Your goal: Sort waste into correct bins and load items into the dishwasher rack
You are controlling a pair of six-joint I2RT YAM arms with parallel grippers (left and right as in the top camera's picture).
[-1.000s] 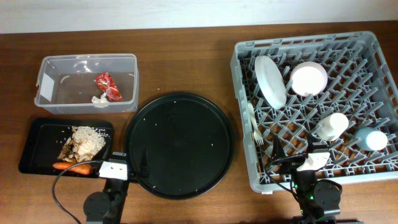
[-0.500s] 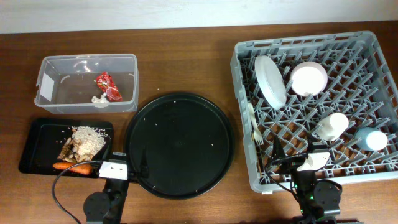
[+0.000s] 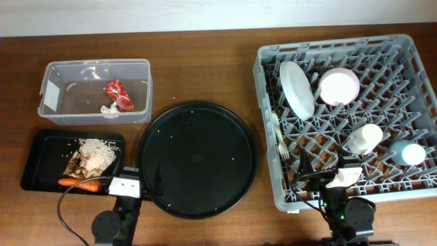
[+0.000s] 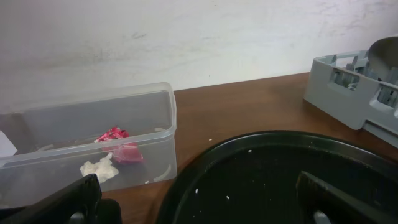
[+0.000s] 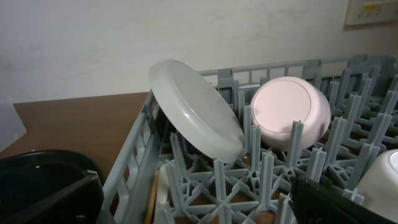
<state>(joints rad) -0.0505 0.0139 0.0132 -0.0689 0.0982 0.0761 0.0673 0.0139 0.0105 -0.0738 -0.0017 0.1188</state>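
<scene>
The grey dishwasher rack [image 3: 266, 102] holds the white plate [image 3: 295, 89], white bowl [image 3: 339, 87], white cup [image 3: 364, 139], light-blue cup [image 3: 408, 153] and white fork [image 3: 279, 140]. A thin wooden chopstick [image 5: 155, 193] lies beside the fork on the rack floor. The clear tub [image 3: 51, 72] holds the red wrapper [image 3: 118, 94]. The flat black tray [image 3: 41, 154] holds pale scraps [image 3: 92, 156] and the carrot [image 3: 78, 183]. My left gripper [image 4: 196, 186] is open and empty over the round tray's near edge. My right gripper [image 5: 196, 186] is open and empty over the rack's front left corner.
The large round black tray [image 3: 198, 158] lies between the bins and the rack, with only a few crumbs on it. A white scrap [image 3: 109, 109] lies by the wrapper in the tub. Both arm bases stand at the table's front edge.
</scene>
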